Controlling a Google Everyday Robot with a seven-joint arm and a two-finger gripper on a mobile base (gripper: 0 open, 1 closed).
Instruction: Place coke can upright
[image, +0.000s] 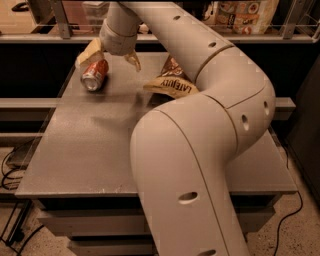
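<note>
The coke can (95, 75), orange-red with a silver end facing me, lies on its side at the far left of the grey table (90, 145). My gripper (111, 59) hangs just above and to the right of the can. Its two cream fingers are spread wide, one (89, 51) over the can's far end and the other (133, 60) to its right. The gripper holds nothing. My large white arm fills the middle and right of the view.
A brown and yellow chip bag (172, 82) lies right of the can, partly hidden by my arm. A shelf rail with packaged goods (245, 12) runs behind the table. Cables (12, 165) lie on the floor at left.
</note>
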